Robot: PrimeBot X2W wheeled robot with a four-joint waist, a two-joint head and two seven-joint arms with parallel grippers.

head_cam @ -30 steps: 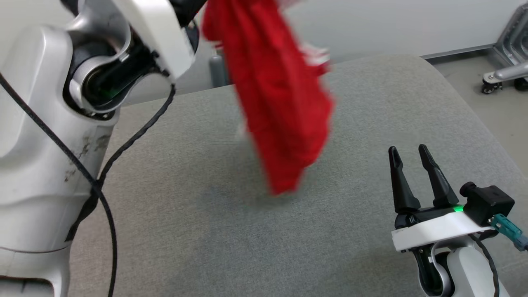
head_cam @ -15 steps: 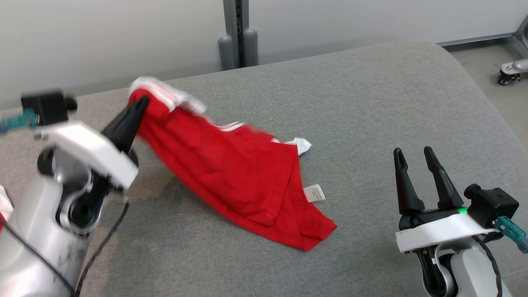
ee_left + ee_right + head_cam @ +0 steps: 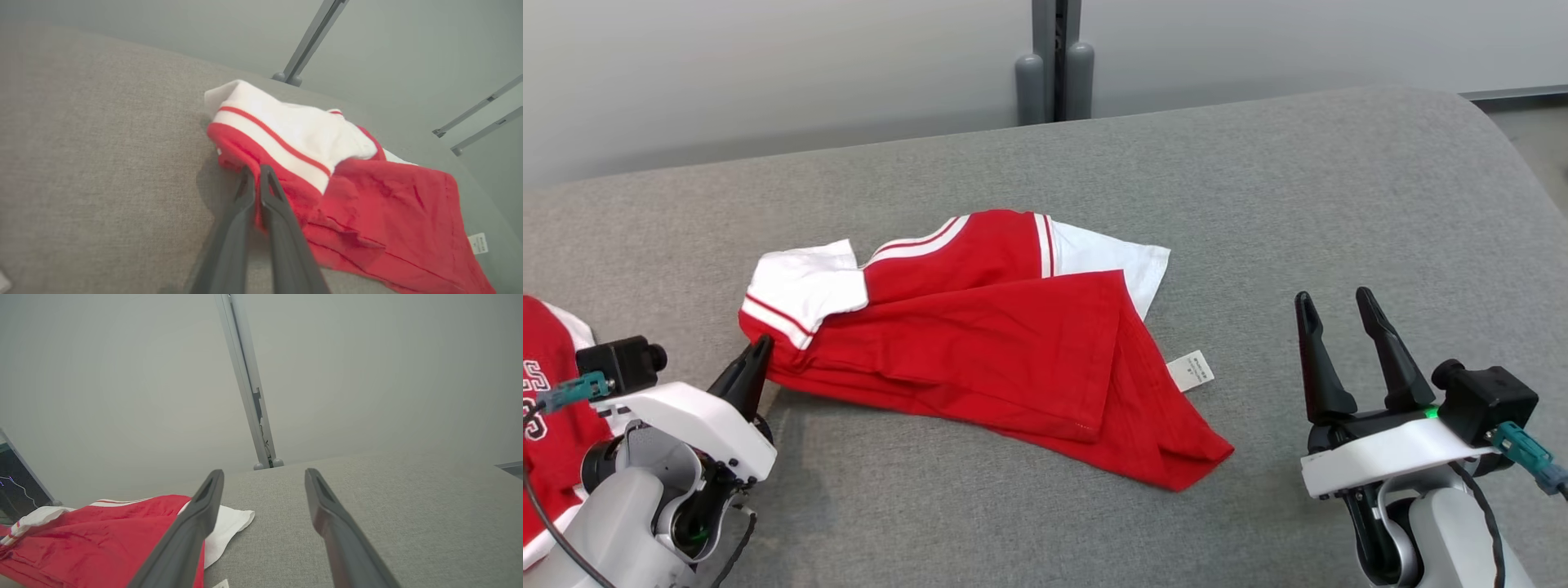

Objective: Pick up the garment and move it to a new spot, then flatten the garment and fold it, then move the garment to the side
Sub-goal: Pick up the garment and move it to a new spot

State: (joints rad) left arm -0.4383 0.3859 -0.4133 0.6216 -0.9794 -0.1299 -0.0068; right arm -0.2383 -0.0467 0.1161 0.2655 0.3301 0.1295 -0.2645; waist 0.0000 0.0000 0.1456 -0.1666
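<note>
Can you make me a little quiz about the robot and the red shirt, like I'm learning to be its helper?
1. True or false: the right gripper is holding the red shirt.
2. What colour are the shirt's sleeves? A blue, B white, C green.
3. Fill the gap with open or shut: the left gripper is ____ on the shirt's edge.
Key: 1 false; 2 B; 3 shut.
</note>
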